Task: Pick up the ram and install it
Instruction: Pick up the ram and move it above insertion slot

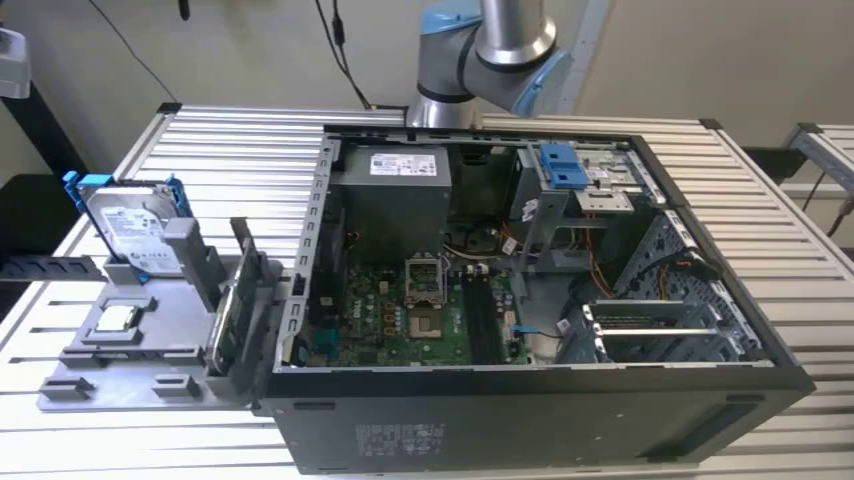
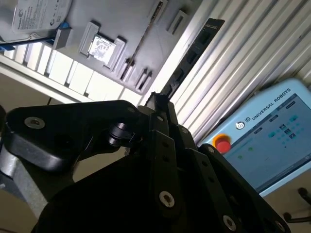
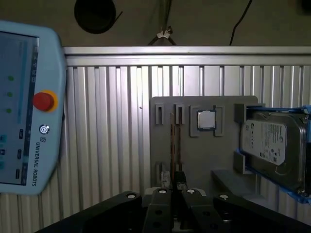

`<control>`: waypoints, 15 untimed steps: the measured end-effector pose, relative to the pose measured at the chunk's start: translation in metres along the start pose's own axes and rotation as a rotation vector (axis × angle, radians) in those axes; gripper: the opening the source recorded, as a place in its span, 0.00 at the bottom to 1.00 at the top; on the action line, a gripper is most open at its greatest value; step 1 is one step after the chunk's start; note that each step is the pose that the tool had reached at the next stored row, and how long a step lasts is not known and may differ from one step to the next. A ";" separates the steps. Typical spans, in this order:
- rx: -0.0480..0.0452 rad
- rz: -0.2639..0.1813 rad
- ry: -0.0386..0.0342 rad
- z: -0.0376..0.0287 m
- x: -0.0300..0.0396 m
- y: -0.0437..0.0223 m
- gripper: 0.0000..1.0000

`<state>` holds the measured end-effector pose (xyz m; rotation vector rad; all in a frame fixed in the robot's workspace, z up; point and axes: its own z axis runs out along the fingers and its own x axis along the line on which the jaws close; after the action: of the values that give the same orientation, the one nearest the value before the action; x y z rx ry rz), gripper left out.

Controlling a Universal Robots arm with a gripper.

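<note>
Seemingly closed on the ram in both wrist views, the pincer holds it up off its tray.

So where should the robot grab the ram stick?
The ram is out of the grey holder and already held in the gripper, so it needn't be grabbed again.

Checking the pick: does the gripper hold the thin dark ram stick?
Likely yes: the gripper holds the thin dark ram stick between its fingers.
</note>
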<state>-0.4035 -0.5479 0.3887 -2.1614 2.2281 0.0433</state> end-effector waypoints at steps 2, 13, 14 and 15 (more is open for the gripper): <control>0.0000 0.000 -0.0001 -0.0016 -0.0001 0.0000 0.14; 0.0000 0.000 -0.0024 -0.0176 -0.0008 -0.0001 0.14; -0.0001 0.000 -0.0025 -0.0194 -0.0009 -0.0001 0.14; -0.0001 0.000 -0.0027 -0.0211 -0.0010 -0.0001 0.14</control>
<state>-0.4035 -0.5479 0.4098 -2.1601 2.2268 0.0463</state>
